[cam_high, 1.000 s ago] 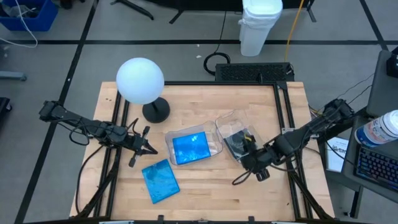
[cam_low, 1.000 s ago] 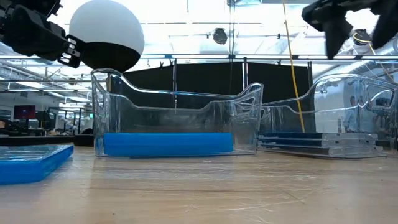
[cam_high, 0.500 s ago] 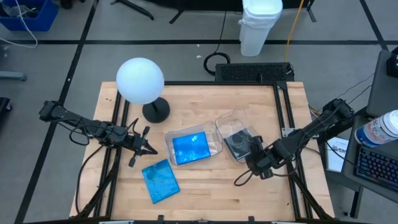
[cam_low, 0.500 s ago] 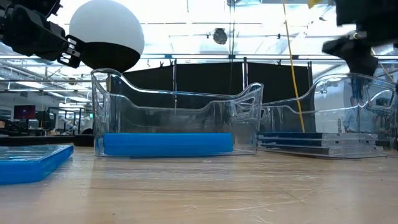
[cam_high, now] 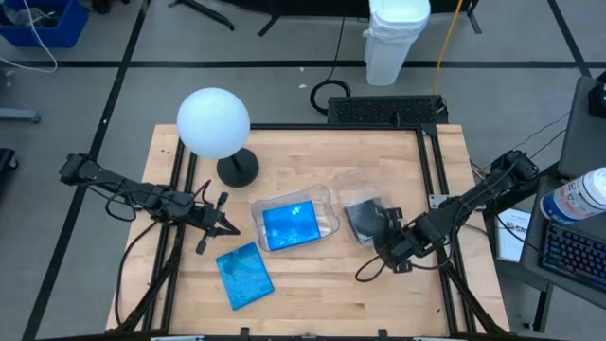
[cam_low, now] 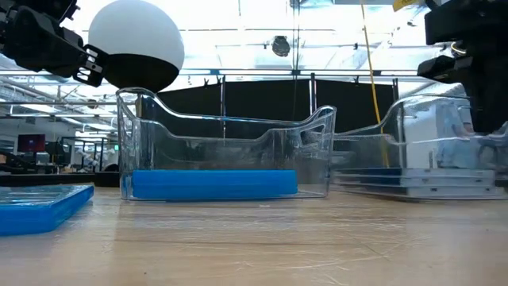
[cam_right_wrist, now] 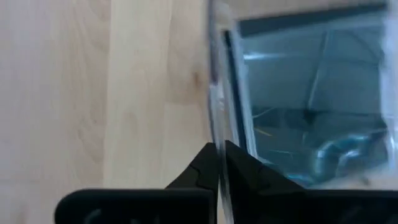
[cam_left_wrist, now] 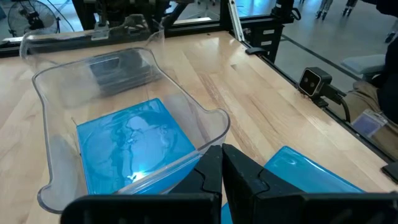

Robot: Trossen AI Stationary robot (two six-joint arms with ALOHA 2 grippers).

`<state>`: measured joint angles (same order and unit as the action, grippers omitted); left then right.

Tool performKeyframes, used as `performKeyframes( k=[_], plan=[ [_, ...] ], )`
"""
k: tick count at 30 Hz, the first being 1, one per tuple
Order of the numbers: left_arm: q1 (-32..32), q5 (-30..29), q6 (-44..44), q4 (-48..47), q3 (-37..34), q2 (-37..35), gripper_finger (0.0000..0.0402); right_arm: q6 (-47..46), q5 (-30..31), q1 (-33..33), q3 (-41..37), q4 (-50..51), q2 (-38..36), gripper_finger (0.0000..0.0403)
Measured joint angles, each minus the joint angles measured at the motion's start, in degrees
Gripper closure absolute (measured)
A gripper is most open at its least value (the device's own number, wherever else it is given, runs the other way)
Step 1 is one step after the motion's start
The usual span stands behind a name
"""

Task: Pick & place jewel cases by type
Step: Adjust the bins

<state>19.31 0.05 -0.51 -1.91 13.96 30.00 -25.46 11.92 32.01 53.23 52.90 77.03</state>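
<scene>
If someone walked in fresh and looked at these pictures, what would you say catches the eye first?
Probably the big white globe lamp at the table's far left, then the bright blue jewel case lying in the clear bin at the centre. A second blue jewel case lies loose on the wood nearer the front, and the right gripper has its jaws shut on the wall of the neighbouring bin holding dark cases.

Jewel cases: translucent bright blue, one (cam_high: 244, 275) loose on the table and one (cam_high: 290, 225) inside a clear, colourless bin (cam_high: 324, 199); dark grey to black, a stack (cam_high: 361, 219) inside a second clear bin (cam_low: 397, 119). Table (cam_high: 312, 152): pale wood, faint lengthwise grain, black frame rails. Lamp (cam_high: 213, 122): white globe, black base; both arms black.
</scene>
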Motion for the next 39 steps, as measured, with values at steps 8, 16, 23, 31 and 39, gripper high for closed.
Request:
performKeyframes(
  k=[8,16,23,31,39],
  plan=[
    [0.0,-0.1,0.0,0.6,0.0,0.0,0.0382,-8.6,0.4,0.0,0.0,-1.8,0.0,0.0401],
    [0.0,-0.1,-0.1,0.7,0.0,0.0,0.0382,-9.4,4.4,-1.3,0.0,-3.8,0.0,0.0402],
    [0.0,-0.1,0.4,0.7,0.0,0.0,0.0382,-5.5,2.3,-5.5,-2.2,-6.5,-0.1,0.0403],
    [0.0,0.3,3.5,0.2,0.0,0.0,0.0382,-1.1,-2.5,-6.5,-5.9,-13.6,-0.7,0.0379],
    [0.0,0.3,3.4,0.0,0.0,0.0,0.0382,1.1,-1.0,-6.8,-6.1,-14.6,-5.0,0.0283]
  ],
)
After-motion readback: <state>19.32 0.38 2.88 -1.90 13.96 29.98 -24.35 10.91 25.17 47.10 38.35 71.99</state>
